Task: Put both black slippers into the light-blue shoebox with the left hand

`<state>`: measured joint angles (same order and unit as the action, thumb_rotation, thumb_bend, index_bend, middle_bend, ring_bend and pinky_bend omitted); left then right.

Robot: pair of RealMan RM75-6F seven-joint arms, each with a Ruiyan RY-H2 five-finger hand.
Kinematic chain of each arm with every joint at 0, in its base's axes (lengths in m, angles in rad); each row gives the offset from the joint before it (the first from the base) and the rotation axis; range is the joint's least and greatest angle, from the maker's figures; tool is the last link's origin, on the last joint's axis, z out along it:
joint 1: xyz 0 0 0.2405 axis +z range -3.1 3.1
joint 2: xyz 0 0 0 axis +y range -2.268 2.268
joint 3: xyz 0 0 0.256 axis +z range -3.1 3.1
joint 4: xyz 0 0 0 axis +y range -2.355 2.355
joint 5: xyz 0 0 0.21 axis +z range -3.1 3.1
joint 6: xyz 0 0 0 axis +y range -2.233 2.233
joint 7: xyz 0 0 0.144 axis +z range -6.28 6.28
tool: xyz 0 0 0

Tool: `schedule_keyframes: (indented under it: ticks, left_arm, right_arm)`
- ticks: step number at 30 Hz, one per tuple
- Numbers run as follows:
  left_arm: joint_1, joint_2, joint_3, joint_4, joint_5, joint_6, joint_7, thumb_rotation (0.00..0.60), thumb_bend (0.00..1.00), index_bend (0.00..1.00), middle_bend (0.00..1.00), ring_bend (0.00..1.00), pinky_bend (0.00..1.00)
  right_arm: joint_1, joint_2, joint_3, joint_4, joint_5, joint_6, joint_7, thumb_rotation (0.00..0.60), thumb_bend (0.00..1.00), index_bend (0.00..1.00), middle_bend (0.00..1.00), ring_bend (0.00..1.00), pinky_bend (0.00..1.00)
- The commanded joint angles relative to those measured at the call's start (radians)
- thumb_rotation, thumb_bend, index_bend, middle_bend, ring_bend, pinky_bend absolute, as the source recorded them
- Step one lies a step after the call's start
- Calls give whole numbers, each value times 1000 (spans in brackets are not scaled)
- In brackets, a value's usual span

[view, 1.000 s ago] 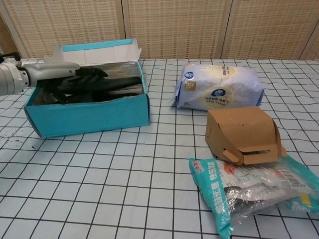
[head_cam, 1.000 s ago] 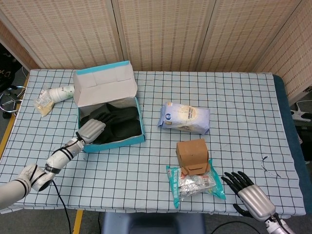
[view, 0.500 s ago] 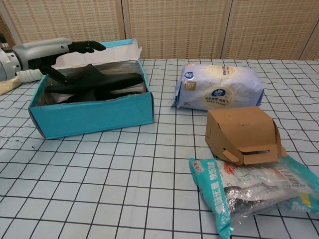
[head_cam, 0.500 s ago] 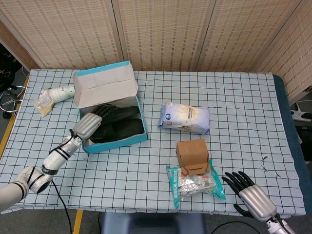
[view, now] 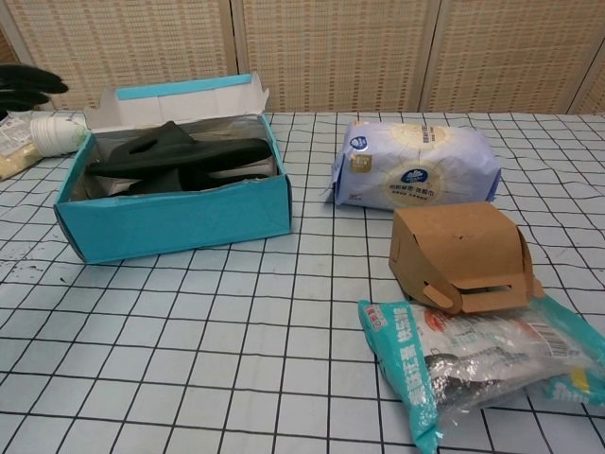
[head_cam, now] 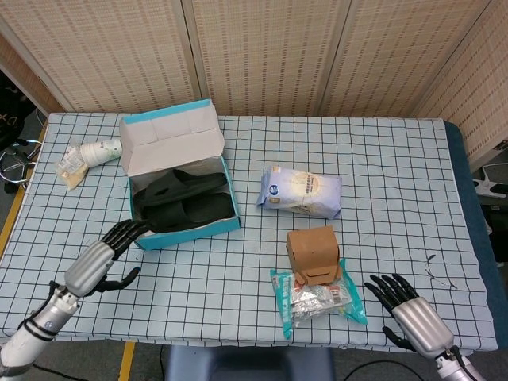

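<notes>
Left hand (head_cam: 101, 257) pulled back from shoebox (head_cam: 189, 232) since 0.5 s ago; now off its near-left corner, over table (head_cam: 238, 278), fingers spread, holding nothing. 2 slippers (head_cam: 184, 202) lie inside box. Chest view shows only dark fingertips (view: 21, 83) of left hand at frame edge. Right hand (head_cam: 406, 308) seen in head view only, near table's front-right edge, fingers spread, holding nothing.

Woven screen (head_cam: 262, 55) behind checked table (head_cam: 373, 167)
</notes>
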<state>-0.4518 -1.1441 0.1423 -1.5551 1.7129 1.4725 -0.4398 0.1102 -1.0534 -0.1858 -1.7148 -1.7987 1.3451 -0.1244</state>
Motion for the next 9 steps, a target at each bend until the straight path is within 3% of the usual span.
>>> schedule_keyframes:
  ticks: [1,3,9]
  left_arm:
    - [250,-9,35,24,-35,262,307,600,463,0,0,0,0]
    - [278,-2,27,24,-37,283,391,600,459,0,0,0,0]
    - [289,34,24,-17,-30,244,364,600,461,0,0,0,0]
  right_arm:
    - [-18,-12,17,6,17,27,-32,600,252,0,0,0,0]
    - [-27,-19,27,10,25,43,-58,600,252,0,0,0,0]
    - [-40,-20,18,0,15,51,-75,600,252,0,0,0,0]
